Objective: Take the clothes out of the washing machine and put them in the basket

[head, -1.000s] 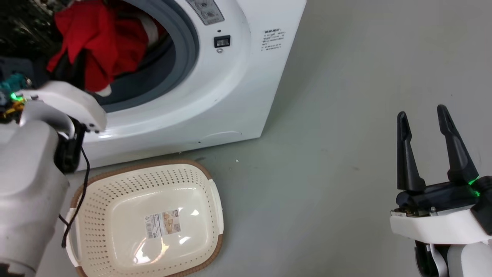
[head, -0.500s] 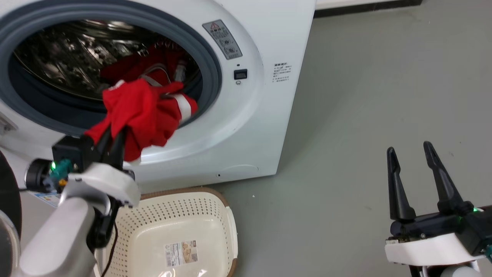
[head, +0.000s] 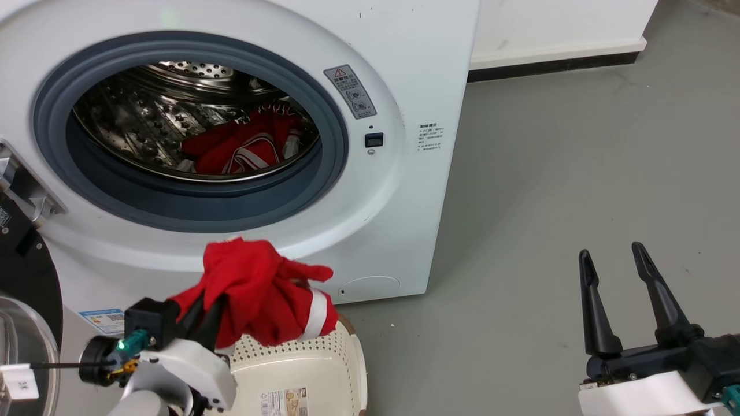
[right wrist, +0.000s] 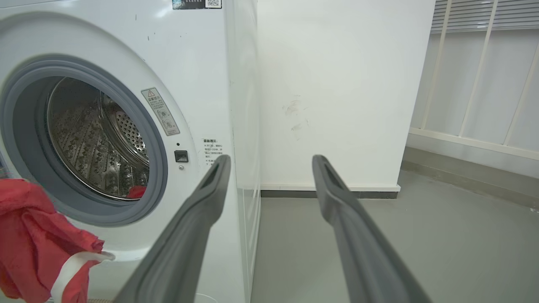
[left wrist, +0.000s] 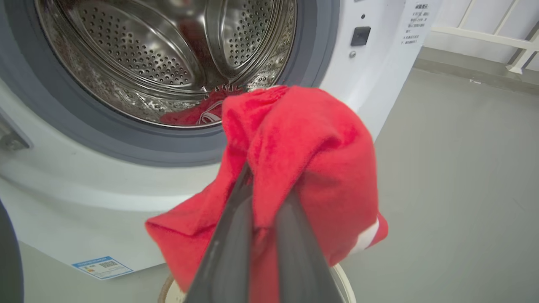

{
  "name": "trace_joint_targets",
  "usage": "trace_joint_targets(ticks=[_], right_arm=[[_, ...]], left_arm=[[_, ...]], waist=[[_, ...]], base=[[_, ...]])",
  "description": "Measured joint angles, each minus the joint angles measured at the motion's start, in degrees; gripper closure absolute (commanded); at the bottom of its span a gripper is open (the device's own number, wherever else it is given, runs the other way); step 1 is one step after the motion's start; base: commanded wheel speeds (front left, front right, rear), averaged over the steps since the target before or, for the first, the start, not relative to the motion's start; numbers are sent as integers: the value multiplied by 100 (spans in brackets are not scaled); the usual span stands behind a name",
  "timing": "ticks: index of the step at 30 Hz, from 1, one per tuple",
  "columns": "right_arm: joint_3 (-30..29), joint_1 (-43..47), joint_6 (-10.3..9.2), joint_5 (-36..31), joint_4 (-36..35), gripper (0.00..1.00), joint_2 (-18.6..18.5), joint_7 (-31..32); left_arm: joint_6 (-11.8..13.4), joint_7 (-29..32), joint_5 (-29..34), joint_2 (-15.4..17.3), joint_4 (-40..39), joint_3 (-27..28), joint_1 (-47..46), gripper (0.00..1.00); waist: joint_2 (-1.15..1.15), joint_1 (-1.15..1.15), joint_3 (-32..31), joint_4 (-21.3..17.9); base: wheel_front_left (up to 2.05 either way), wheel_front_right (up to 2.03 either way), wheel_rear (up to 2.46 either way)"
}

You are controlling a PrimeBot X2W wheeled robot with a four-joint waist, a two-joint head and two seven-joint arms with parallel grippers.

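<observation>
The white washing machine stands open, and red clothes with white trim lie in its steel drum. My left gripper is shut on another red garment, which hangs outside the drum just above the far end of the cream basket. In the left wrist view the garment drapes over the tips of my left gripper, with the basket rim below. My right gripper stands open and empty over the floor at the lower right; in its own wrist view the right gripper points at the machine's right corner.
The machine's black-rimmed glass door hangs open at the far left. A white wall with a dark baseboard runs behind the machine. Grey floor spreads to the right of the machine and the basket.
My left gripper has drawn the red garment out of the drum opening and down to just above the basket. The head camera has tilted up. The right gripper stays open.
</observation>
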Motion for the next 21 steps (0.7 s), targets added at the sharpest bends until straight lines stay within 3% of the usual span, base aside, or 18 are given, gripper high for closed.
trace_joint_targets(ticks=[8,9,21], right_arm=[[78,-191,0,3,-54,0,-1,0],[176,-455,0,40,-115,0,-1,0],[394,-1290,0,221,-281,0,-2,1]], left_arm=[[-199,-15,-101,-189,680,-131,93,100],[-402,-70,-159,-364,1389,-148,-132,100],[-909,-170,-46,-698,3399,-229,-1077,100]], waist=[[0,1,300,-87],[0,1,654,-159],[0,2,1883,-391]], base=[[0,0,0],[0,0,0],[0,0,0]])
